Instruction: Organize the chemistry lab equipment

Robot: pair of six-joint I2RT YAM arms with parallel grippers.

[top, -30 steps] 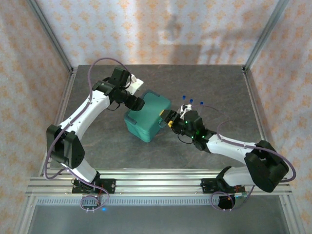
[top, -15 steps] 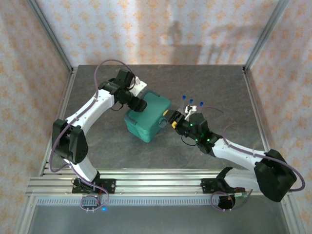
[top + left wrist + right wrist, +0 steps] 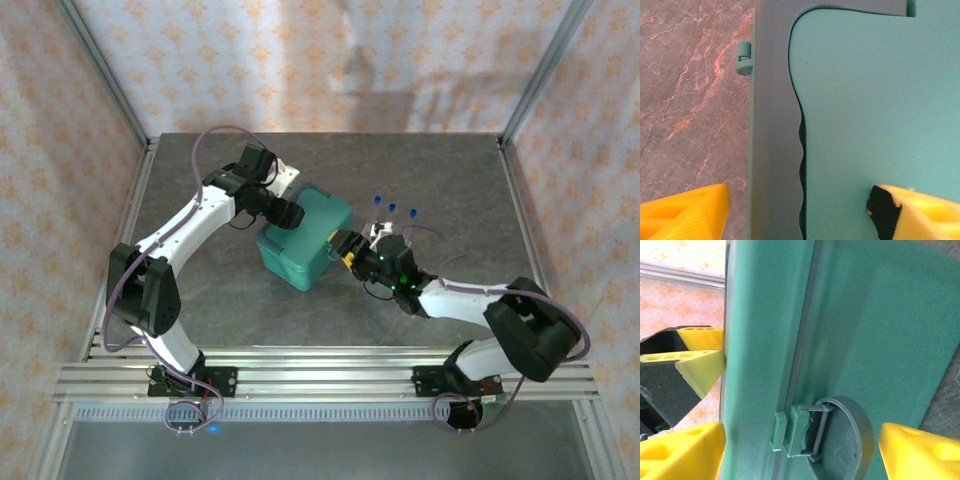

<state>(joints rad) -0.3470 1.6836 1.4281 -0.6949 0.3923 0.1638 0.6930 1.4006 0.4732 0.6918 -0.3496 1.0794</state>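
Blue-capped test tubes (image 3: 392, 209): noted just behind right claw (image 3: 341, 247), well beyond left claw (image 3: 286, 213). Both claws seen spread open, straddling teal case (image 3: 305, 250); right arm judged nearer.

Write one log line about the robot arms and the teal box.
case: closed | left end effector: open, over case edge | right end effector: open, astride latch

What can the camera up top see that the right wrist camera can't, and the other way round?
From above: the blue-capped test tubes, the grey table, the left arm and the right arm. From the right wrist: the case's little latch on a grey round patch, up close between yellow fingers. Both: the teal case.
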